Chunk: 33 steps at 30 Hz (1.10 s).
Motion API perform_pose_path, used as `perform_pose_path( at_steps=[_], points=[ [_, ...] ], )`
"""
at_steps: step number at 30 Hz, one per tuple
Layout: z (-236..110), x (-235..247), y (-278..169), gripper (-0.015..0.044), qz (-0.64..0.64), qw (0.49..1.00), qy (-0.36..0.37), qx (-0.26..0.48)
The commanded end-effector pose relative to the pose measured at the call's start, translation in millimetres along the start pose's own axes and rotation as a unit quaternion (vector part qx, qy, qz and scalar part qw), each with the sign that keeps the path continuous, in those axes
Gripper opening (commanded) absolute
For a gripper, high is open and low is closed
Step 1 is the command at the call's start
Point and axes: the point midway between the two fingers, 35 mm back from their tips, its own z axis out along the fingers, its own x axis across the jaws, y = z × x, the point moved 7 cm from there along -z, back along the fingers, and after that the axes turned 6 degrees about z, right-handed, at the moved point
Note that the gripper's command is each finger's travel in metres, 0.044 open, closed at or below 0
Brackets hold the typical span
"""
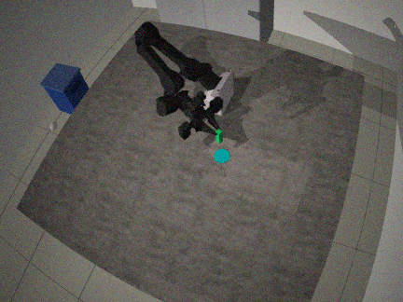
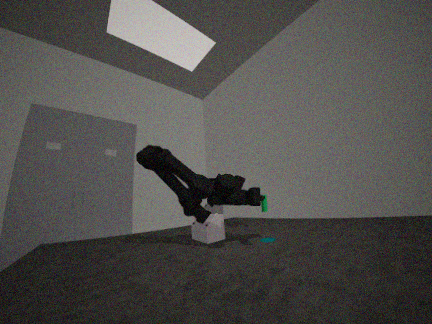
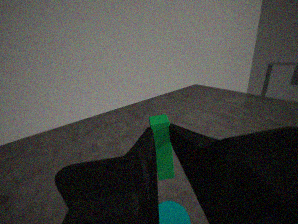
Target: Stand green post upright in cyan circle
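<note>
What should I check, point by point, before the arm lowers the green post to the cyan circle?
1. Post held: ok. The gripper is shut on the green post.
2. Post upright: ok, it stands about vertical in the exterior view.
3. Post over the cyan circle: cannot tell; the top view shows it offset, but it is raised.
4. Post clear of the mat: ok, it hangs well above.
5. Circle free of other things: ok.

matte black jointed arm [image 1: 164,56] on a blocky white base [image 2: 208,230].
</note>
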Motion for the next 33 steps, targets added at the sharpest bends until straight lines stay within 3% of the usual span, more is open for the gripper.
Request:
perform_pose_path(
  at_steps=[1, 33],
  points=[
    [-0.2, 1.3, -0.2, 0.0023, -0.003, 1.0, 0.002, -0.002],
    [7.2, -8.5, -79.5, 0.0023, -0.004, 1.0, 0.004, 0.002]
  ],
)
